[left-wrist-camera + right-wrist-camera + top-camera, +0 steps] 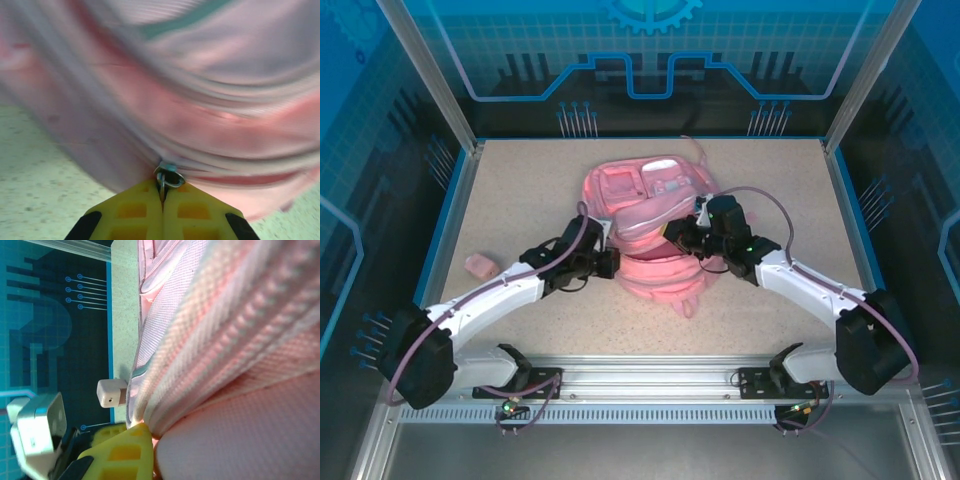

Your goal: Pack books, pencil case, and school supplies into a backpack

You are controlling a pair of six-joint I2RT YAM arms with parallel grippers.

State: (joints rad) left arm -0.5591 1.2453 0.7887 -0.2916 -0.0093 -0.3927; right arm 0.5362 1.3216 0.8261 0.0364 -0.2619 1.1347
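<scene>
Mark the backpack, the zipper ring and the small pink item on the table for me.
backpack [655, 275]: top external view, on its lower pink body.
zipper ring [170, 178]: left wrist view, on the metal loop.
small pink item [480, 265]: top external view, on its middle.

top: overhead, facing down | wrists: pressed near backpack, apparently shared

The table is a speckled, sand-coloured top with a blue rim. The pink backpack lies flat on it, around the middle. To the left of the backpack, well apart from it and level with its near half, rests a small pink piece – too small to name more closely. A pink strap trails from the backpack's near end onto the bare top.
</scene>
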